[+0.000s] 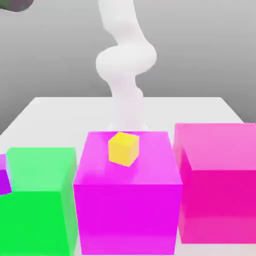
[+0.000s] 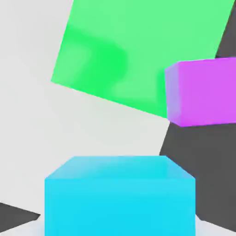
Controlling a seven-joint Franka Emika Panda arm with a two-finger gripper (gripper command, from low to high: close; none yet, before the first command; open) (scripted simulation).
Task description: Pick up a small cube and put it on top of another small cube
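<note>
Pale flat tabletop [image 1: 65, 117] before a plain grey gradient backdrop [image 1: 195, 50].

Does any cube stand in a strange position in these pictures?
Yes. The small yellow cube looks tilted, with one corner toward the viewer, on the big magenta block. Whether it rests flat, I cannot tell. Its sides are not parallel with the block's edges.

So the purple cube [image 1: 4, 175] gets chopped by the exterior view's left edge, and the green block [image 1: 37, 172] and pink block [image 1: 217, 190] run out of frame too. Hand view cuts off the cyan block [image 2: 120, 207]. Also, the arm [image 1: 125, 57] leaves at the top, so its upper part's a mystery.
</note>
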